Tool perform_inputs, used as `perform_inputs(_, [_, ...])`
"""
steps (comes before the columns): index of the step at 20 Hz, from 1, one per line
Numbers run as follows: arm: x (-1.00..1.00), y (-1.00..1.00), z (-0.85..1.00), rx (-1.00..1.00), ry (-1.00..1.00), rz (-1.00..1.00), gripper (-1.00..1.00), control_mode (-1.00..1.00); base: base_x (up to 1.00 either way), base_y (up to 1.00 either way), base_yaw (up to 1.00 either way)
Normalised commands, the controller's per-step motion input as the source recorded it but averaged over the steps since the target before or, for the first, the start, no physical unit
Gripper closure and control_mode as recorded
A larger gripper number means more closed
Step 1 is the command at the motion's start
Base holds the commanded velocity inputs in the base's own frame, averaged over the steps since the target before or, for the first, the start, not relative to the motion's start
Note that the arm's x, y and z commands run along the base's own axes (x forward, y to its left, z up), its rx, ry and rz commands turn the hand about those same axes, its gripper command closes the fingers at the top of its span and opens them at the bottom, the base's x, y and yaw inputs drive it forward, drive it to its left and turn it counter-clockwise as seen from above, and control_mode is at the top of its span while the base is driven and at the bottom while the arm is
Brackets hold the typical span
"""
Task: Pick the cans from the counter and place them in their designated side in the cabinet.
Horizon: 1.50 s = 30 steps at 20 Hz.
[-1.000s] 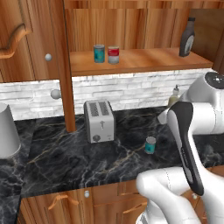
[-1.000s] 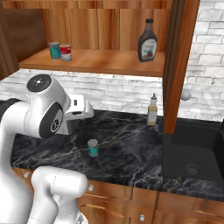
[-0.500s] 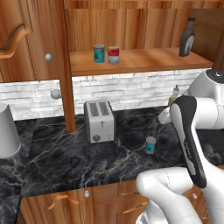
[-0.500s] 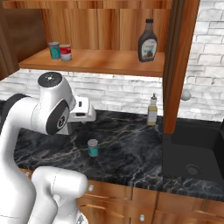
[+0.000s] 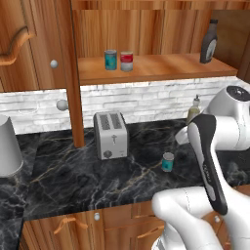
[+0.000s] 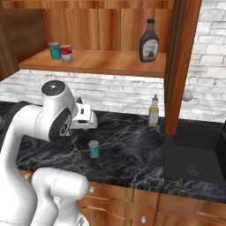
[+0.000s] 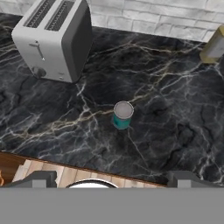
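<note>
A teal can [image 7: 122, 114] with a silvery top stands upright on the black marble counter [image 7: 175, 131], straight ahead of my open gripper [image 7: 112, 180]. Nothing lies between the fingers [image 7: 40, 178]. In the base views the same can [image 5: 168, 161] [image 6: 93, 148] stands alone, with my hand [image 6: 85, 118] hovering above and to one side, clear of it. In the wood cabinet [image 5: 156, 66], on the left of the shelf [image 6: 101, 62], stand another teal can [image 5: 111, 59] and a red-labelled can [image 5: 126, 61], side by side.
A silver toaster [image 5: 111, 134] stands left of the counter can. A small oil bottle [image 6: 153, 110] stands by the brick wall. A dark sauce bottle [image 6: 149, 46] is on the shelf's right. A black sink [image 6: 194, 150] lies to the right, and a grey pot [image 5: 7, 146] is at the far left.
My arm has swung a little and the hand has sunk slightly toward the counter can. No can has moved, and the gripper has stayed open.
</note>
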Motion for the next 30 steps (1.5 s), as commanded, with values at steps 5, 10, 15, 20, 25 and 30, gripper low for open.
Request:
perform_inputs(5, [0.00, 0.00, -0.25, 0.00, 0.00, 0.00, -1.00, -1.00, 0.00, 0.00, 0.00])
perform_inputs(10, [0.00, 0.00, -0.23, -0.01, 0.00, 0.00, -1.00, -1.00, 0.00, 0.00, 0.00])
perform_inputs(15, [0.03, 0.00, -0.10, -0.04, -0.04, 0.00, -1.00, -1.00, 0.00, 0.00, 0.00])
perform_inputs(20, [0.09, 0.00, -0.05, -0.03, -0.01, 0.00, -1.00, -1.00, 0.00, 0.00, 0.00])
perform_inputs(25, [0.08, 0.00, -0.02, -0.01, 0.00, 0.00, -1.00, -1.00, 0.00, 0.00, 0.00])
perform_inputs(30, [0.11, 0.00, -0.06, 0.00, 0.00, 0.00, -1.00, -1.00, 0.00, 0.00, 0.00])
